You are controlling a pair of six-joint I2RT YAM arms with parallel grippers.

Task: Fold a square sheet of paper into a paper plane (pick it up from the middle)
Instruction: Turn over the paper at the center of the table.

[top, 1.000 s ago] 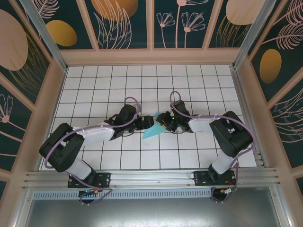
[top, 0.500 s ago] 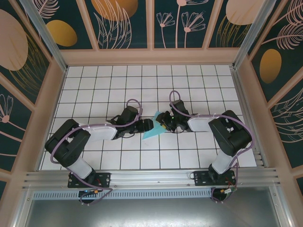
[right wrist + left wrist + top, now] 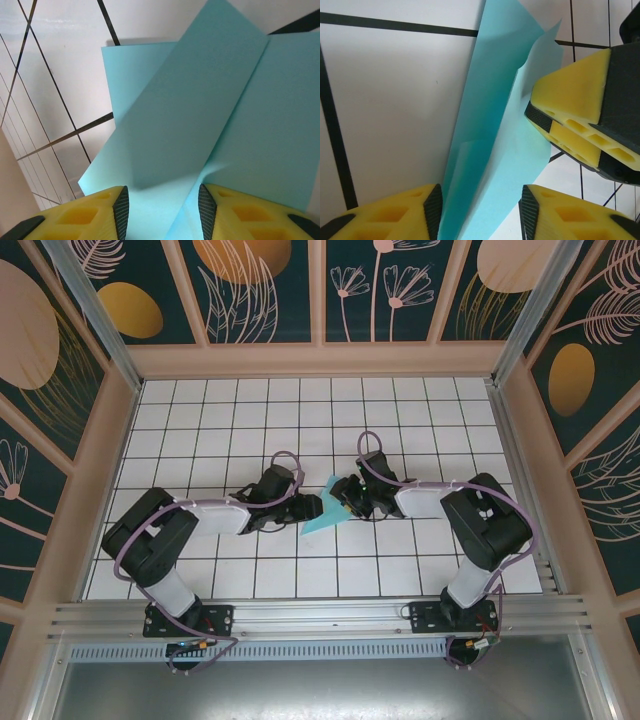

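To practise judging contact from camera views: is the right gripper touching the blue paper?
Touching. The right wrist view shows the blue paper filling the gap of the right gripper and lying under its open fingers.

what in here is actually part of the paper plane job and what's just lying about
Part of the job:
- the folded light-blue paper
- the right claw, part open at it
- the left claw, straddling its other end

Just there:
- the white grid table
- the patterned wall panels
Both are fixtures, not loose items.

Light-blue paper plane (image 3: 322,512), white table (image 3: 200,420) with black grid
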